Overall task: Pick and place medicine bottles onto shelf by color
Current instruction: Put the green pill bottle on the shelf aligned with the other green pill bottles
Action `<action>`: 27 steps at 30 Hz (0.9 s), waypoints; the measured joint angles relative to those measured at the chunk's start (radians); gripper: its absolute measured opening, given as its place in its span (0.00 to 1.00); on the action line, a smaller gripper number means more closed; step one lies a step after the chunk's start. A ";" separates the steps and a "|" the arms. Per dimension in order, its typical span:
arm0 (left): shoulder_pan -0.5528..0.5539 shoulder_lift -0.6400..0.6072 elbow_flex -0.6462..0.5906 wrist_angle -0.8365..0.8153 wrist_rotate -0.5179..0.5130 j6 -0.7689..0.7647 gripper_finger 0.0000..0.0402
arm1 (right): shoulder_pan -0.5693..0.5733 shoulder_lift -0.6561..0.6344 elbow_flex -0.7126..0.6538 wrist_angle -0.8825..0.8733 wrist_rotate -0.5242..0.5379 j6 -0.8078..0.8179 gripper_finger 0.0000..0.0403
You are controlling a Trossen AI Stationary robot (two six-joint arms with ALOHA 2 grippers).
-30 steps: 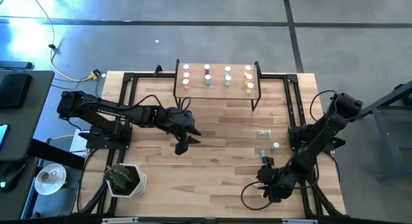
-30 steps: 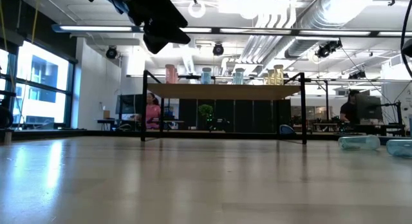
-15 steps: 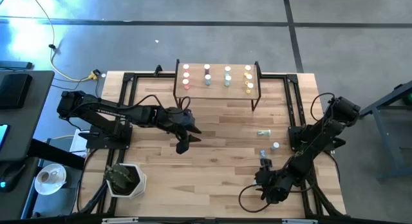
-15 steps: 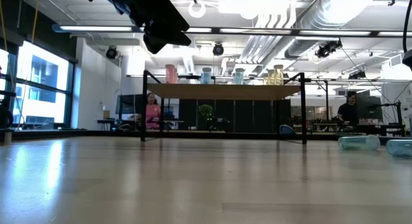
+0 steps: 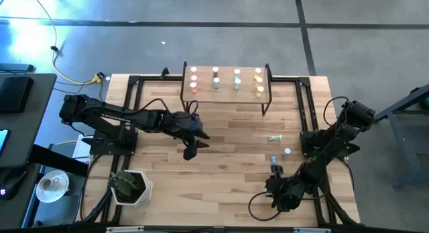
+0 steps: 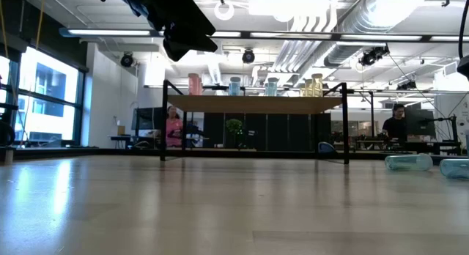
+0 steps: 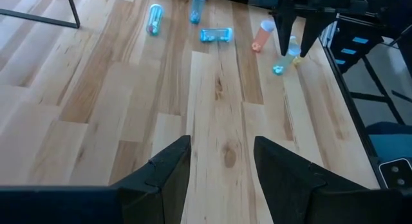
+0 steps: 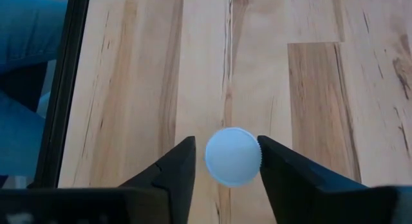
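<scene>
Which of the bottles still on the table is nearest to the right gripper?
The upright bottle with its white cap between the fingers of the open right gripper; three of the other loose bottles sit apart, nearer the shelf.

Capped bottles [image 5: 215, 78] upright in rows on shelf [image 5: 226, 92], few loose bottles [image 5: 275, 138] on tabletop nr right side

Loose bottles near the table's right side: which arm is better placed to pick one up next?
The right arm. Its gripper is open with a white-capped bottle between its fingers, beside the loose bottles. The left gripper hangs open over bare wood at mid-table.
</scene>
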 joint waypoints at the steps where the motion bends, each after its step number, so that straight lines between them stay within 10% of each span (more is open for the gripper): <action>1: 0.000 0.000 0.000 0.000 0.000 0.000 0.40 | 0.000 0.000 0.000 0.000 0.000 0.001 0.37; 27: 0.000 0.000 0.000 0.000 -0.035 0.040 0.40 | -0.040 -0.001 0.212 -0.179 0.098 -0.092 0.28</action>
